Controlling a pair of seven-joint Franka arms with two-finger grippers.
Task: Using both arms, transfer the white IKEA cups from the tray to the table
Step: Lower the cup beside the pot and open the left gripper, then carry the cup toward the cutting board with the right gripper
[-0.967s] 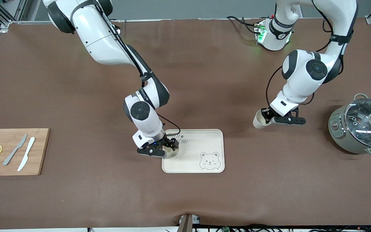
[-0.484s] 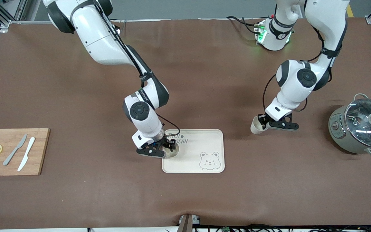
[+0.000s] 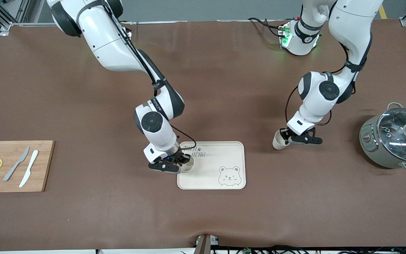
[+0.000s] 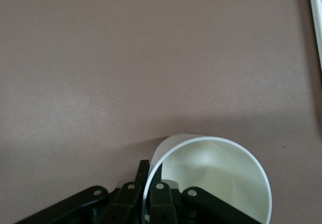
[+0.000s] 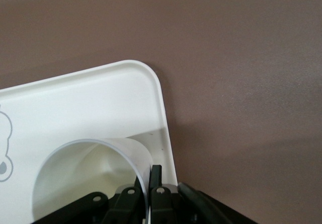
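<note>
One white cup (image 3: 188, 165) stands on the bear-print tray (image 3: 220, 155), in the tray's corner toward the right arm's end. My right gripper (image 3: 183, 163) is shut on its rim, one finger inside and one outside; in the right wrist view the cup (image 5: 85, 173) sits in the tray (image 5: 75, 108) corner with the right gripper (image 5: 149, 183) pinching its wall. The other white cup (image 3: 277, 143) hangs tilted low over the bare table between the tray and the pot, with my left gripper (image 3: 284, 138) shut on its rim. The left wrist view shows that cup (image 4: 216, 173) and the left gripper (image 4: 150, 183).
A grey-green pot (image 3: 395, 137) with a glass lid stands at the left arm's end. A wooden cutting board (image 3: 12, 176) with two lemon slices and two knives lies at the right arm's end. A brown mat covers the table.
My right gripper has closed on the rim of the cup on the tray. The left arm has lowered its cup nearly straight down toward the table.
</note>
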